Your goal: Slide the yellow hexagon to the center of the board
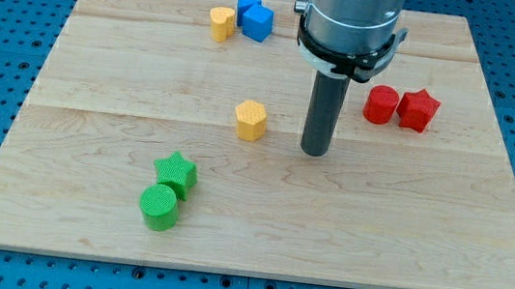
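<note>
The yellow hexagon (pixel 251 121) sits on the wooden board (pixel 92 145) a little left of the board's middle. My tip (pixel 314 152) rests on the board to the right of the hexagon, with a clear gap between them. The dark rod rises from the tip to the grey arm body at the view's top.
A yellow heart-shaped block (pixel 221 24) and two blue blocks (pixel 254 17) lie near the top edge. A red cylinder (pixel 381 104) and a red star (pixel 418 109) sit at the right. A green star (pixel 176 171) and a green cylinder (pixel 159 207) lie at the lower left.
</note>
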